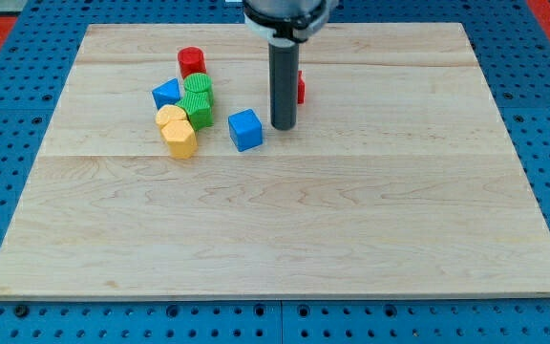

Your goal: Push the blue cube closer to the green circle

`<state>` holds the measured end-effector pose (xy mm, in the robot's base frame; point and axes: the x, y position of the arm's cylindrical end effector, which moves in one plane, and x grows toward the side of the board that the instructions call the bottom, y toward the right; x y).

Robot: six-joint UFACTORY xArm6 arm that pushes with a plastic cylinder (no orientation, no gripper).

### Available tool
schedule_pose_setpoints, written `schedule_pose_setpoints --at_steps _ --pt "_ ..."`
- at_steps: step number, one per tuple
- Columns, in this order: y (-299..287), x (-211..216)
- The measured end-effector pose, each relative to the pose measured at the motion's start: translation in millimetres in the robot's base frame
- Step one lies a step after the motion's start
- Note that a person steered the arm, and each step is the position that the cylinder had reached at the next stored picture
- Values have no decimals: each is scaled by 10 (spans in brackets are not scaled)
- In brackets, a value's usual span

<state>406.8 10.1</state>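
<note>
The blue cube (245, 130) sits on the wooden board, left of centre in the upper half. My tip (284, 127) stands just to its right, a small gap apart. The green circle (199, 89) is a round green block up and to the left of the cube, in a cluster. A second green block (200, 111) sits right below it, between the circle and the cube.
The cluster also holds a red cylinder (192, 62) at its top, a blue block (167, 94) at its left, and two yellow blocks (171, 117) (179, 139) below. A red block (300, 87) is mostly hidden behind the rod. The board (285, 229) lies on a blue pegboard.
</note>
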Motion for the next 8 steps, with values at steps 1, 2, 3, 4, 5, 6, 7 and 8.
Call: schedule_pose_setpoints --at_steps 1,2,3,4,5,6,7,8 --pt "-97 593" --pt "-493 788" --pt "-614 495" --pt "-614 345" --pt "-612 711" --pt "-611 622" --pt "-455 367" --pt "-359 354"
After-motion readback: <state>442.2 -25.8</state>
